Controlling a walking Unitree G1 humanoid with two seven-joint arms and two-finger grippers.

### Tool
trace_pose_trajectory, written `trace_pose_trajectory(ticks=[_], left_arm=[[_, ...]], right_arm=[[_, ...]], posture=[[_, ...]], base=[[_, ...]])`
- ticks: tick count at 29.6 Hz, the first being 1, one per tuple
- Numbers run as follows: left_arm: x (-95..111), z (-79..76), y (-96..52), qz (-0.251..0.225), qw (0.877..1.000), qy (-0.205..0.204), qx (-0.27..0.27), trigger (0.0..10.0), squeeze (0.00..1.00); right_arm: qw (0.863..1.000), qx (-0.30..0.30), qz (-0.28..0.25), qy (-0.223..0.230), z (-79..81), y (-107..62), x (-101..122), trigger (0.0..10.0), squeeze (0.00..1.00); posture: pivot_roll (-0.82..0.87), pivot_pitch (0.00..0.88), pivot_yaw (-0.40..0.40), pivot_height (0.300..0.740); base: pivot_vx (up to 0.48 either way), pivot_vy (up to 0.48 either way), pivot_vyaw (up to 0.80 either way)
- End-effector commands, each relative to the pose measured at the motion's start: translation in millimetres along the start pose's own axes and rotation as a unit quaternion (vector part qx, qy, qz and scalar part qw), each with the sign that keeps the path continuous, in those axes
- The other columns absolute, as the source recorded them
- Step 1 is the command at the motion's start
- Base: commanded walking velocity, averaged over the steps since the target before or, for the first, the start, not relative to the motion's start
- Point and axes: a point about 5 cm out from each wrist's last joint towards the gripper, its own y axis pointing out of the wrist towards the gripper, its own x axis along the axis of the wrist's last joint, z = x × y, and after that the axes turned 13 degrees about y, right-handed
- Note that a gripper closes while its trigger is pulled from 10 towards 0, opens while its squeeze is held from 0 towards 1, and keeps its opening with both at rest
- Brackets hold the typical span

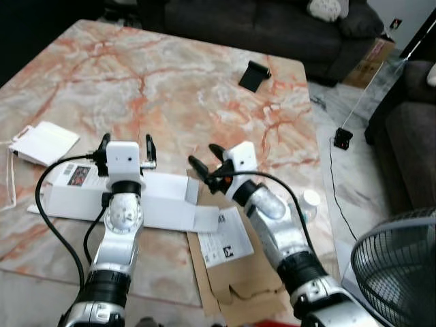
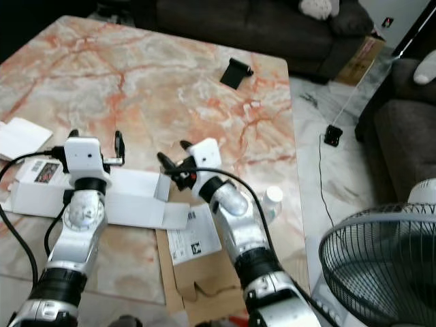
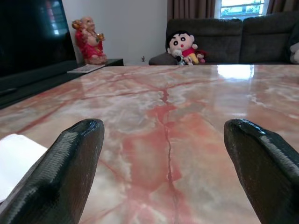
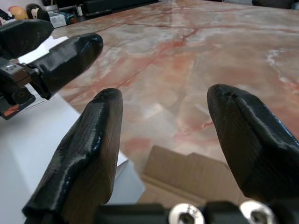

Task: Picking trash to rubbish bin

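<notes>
A long white open box (image 1: 163, 199) lies on the marble table (image 1: 170, 82) near its front edge. Beside it a flattened brown cardboard piece (image 1: 238, 279) carries a white printed sheet (image 1: 228, 235). My left gripper (image 1: 127, 145) hovers over the white box, open, with nothing between its fingers (image 3: 70, 172). My right gripper (image 1: 206, 160) is open too, just above the box's right end and the cardboard's far edge (image 4: 187, 165). A clear plastic bottle (image 1: 310, 204) lies at the table's right edge, partly hidden by my right arm.
A white flat packet (image 1: 44, 142) rests at the table's left edge and a small black object (image 1: 254, 75) at the far right. A dark sofa (image 1: 272, 27) stands beyond the table. A fan (image 1: 398, 272) and a cable with a black plug (image 1: 342, 138) are on the floor to the right.
</notes>
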Motion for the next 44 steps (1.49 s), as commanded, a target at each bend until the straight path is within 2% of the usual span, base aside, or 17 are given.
trace_pose_trajectory(ticks=[1, 9, 12, 15, 17, 19, 23, 26, 32, 34, 35, 37, 41, 42, 44], left_arm=[[3.2, -2.8, -1.9, -0.006, 1.000, -0.006, -0.006, 10.0, 0.00], [2.2, 0.8, -8.4, 0.000, 0.999, 0.001, -0.032, 10.0, 0.00], [-9.9, 13.0, -11.3, 0.019, 0.997, 0.019, -0.068, 10.0, 0.00], [-28.5, 42.1, -17.3, 0.050, 0.992, 0.039, -0.107, 10.0, 0.00], [-29.7, 50.8, -22.8, 0.051, 0.990, 0.042, -0.124, 10.0, 0.00], [-29.6, 53.0, -28.9, 0.050, 0.987, 0.043, -0.149, 10.0, 0.00], [-30.3, 51.6, -35.1, 0.051, 0.982, 0.026, -0.179, 10.0, 0.00], [-28.1, 40.0, -34.8, 0.050, 0.977, 0.010, -0.208, 10.0, 0.00], [-23.6, 35.0, -32.6, 0.045, 0.975, -0.001, -0.217, 10.0, 0.00], [-22.9, 34.0, -31.8, 0.042, 0.975, 0.000, -0.218, 10.0, 0.00], [-21.7, 32.1, -30.7, 0.039, 0.974, 0.002, -0.221, 10.0, 0.00], [-21.9, 31.4, -31.0, 0.039, 0.974, 0.001, -0.221, 10.0, 0.00], [-22.2, 30.1, -31.5, 0.040, 0.974, 0.001, -0.221, 10.0, 0.00], [-21.7, 29.8, -31.2, 0.039, 0.975, 0.001, -0.220, 10.0, 0.00], [-21.5, 29.7, -30.9, 0.039, 0.975, 0.000, -0.220, 10.0, 0.00]], right_arm=[[1.000, 0.001, -0.005, 0.004, -1.8, -2.6, 2.7, 10.0, 0.00], [0.999, 0.038, 0.017, 0.019, 1.5, -7.1, 2.4, 10.0, 0.00], [0.999, 0.041, 0.025, 0.006, 1.0, -9.0, 1.8, 10.0, 0.00], [0.999, 0.037, 0.028, 0.013, -1.5, -10.6, 0.5, 10.0, 0.00], [0.999, 0.038, 0.032, 0.014, -0.9, -11.5, -0.2, 10.0, 0.00], [0.999, 0.039, 0.033, 0.017, -0.5, -12.2, 0.1, 10.0, 0.00], [0.998, 0.041, 0.035, 0.023, 0.5, -12.7, 0.4, 10.0, 0.00], [0.998, 0.049, 0.047, 0.019, 1.0, -13.7, -0.5, 10.0, 0.00], [0.996, 0.059, 0.070, 0.011, 0.0, -16.5, -1.0, 10.0, 0.00], [0.994, 0.063, 0.090, 0.000, -2.6, -20.6, -3.6, 10.0, 0.00], [0.987, 0.073, 0.138, -0.021, -9.4, -33.9, -8.2, 10.0, 0.00], [0.985, 0.060, 0.161, -0.029, -15.5, -39.6, -9.7, 10.0, 0.00], [0.980, 0.048, 0.188, -0.040, -23.8, -48.6, -10.4, 10.0, 0.00], [0.977, 0.044, 0.203, -0.046, -28.0, -55.3, -9.4, 10.0, 0.00], [0.978, 0.039, 0.199, -0.045, -29.9, -58.2, -6.5, 10.0, 0.00]], posture=[[0.06, 0.165, -0.142, 0.740], [0.05, 0.166, -0.140, 0.740], [0.05, 0.170, -0.140, 0.740], [0.06, 0.172, -0.137, 0.740], [0.06, 0.174, -0.136, 0.740], [0.06, 0.174, -0.135, 0.740], [0.07, 0.174, -0.138, 0.740], [0.07, 0.170, -0.139, 0.740], [0.06, 0.166, -0.138, 0.740], [0.06, 0.163, -0.140, 0.740], [0.06, 0.163, -0.140, 0.740], [0.05, 0.159, -0.143, 0.740], [0.04, 0.159, -0.143, 0.740], [0.04, 0.162, -0.146, 0.740], [0.04, 0.162, -0.146, 0.740]], base=[[0.000, 0.000, 0.00], [0.000, 0.000, 0.00], [0.000, 0.000, 0.00], [0.000, 0.000, 0.00], [0.000, 0.000, 0.00], [0.000, 0.000, 0.00], [0.000, 0.000, 0.00], [0.000, 0.000, 0.00], [0.000, 0.000, 0.00], [0.000, 0.000, 0.00], [0.000, 0.000, 0.00], [0.000, 0.000, 0.00], [0.000, 0.000, 0.00], [0.000, 0.000, 0.00], [0.000, 0.000, 0.00]])
